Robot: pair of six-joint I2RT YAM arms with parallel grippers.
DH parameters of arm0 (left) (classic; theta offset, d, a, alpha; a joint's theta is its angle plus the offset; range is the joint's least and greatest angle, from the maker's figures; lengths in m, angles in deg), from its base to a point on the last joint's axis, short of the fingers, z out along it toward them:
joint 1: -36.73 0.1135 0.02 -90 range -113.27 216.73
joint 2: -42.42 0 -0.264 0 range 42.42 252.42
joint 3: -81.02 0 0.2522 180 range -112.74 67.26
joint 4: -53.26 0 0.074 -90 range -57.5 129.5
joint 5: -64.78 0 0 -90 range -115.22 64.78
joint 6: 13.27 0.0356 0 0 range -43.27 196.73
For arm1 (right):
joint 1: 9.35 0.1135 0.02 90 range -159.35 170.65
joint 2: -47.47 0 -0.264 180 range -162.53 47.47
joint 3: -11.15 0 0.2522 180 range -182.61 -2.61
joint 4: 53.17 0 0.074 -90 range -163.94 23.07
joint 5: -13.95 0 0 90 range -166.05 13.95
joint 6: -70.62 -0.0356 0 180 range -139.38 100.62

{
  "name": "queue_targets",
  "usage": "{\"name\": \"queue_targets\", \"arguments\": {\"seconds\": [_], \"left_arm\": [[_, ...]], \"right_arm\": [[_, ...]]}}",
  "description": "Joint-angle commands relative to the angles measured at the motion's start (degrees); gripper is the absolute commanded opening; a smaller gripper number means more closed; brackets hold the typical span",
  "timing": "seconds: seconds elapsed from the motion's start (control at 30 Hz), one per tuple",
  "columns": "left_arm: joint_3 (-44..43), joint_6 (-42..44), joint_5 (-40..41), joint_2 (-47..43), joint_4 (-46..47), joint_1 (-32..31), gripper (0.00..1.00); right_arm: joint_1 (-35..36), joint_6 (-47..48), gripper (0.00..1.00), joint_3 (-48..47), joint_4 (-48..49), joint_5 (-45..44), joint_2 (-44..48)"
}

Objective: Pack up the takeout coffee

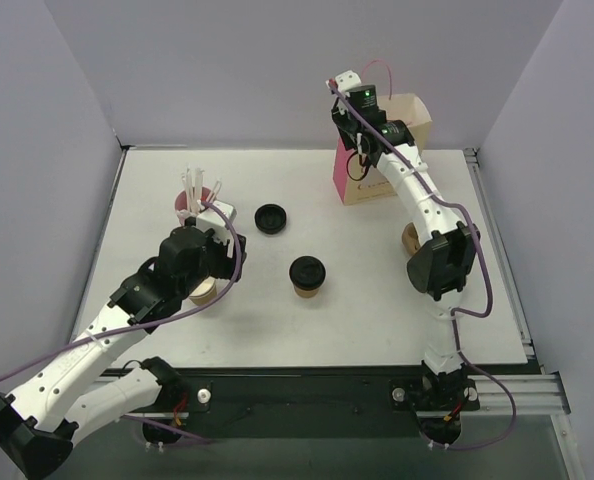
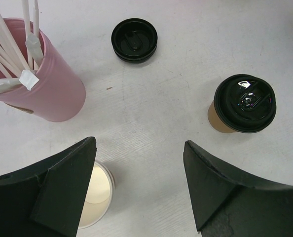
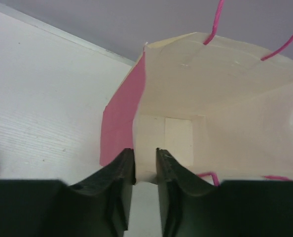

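The takeout coffee (image 1: 307,272) (image 2: 245,103), a brown paper cup under a black lid, stands upright mid-table. My left gripper (image 1: 215,222) (image 2: 138,143) hovers open to its left with only bare table between the fingers. A lidless paper cup (image 2: 94,197) sits partly under the left finger. My right gripper (image 1: 358,160) (image 3: 145,150) is at the top of the pink-and-cream paper bag (image 1: 345,172) (image 3: 210,98) at the back right. Its jaws stand narrowly apart astride the bag's rim. Cream paper fills the gap, and I cannot tell whether it is pinched.
A pink cup of white straws (image 1: 192,200) (image 2: 43,84) stands just left of the left gripper. A loose black lid (image 1: 270,217) (image 2: 134,39) lies beyond the coffee. A brown cardboard cup (image 1: 411,238) holder sits half hidden behind the right arm. Grey walls enclose the table.
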Motion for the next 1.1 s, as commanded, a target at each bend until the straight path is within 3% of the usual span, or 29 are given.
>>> {"name": "queue_targets", "arguments": {"seconds": [0.0,0.1,0.27,0.67,0.93,1.07], "left_arm": [[-0.58,0.67,0.32,0.08,2.97,-0.28,0.81],[-0.50,0.76,0.50,0.08,2.97,-0.28,0.81],[-0.50,0.76,0.76,0.34,2.88,-0.28,0.81],[-0.50,0.59,0.07,0.43,2.62,-1.33,0.81],[-1.91,-5.12,-6.08,4.02,2.44,-8.71,0.77],[0.20,-9.42,-6.44,5.53,7.08,-10.65,0.79]], "right_arm": [[-0.70,0.43,0.14,-1.70,-0.41,1.01,0.77],[-0.44,0.35,0.00,-0.20,-0.41,1.72,2.17],[0.79,-0.62,0.00,3.66,-0.41,1.45,6.39],[6.50,1.14,0.00,17.20,-1.02,-9.71,18.60],[9.05,2.02,0.00,19.05,-1.99,-11.38,24.58],[9.32,1.84,0.00,18.96,-2.52,-12.08,26.17]]}}
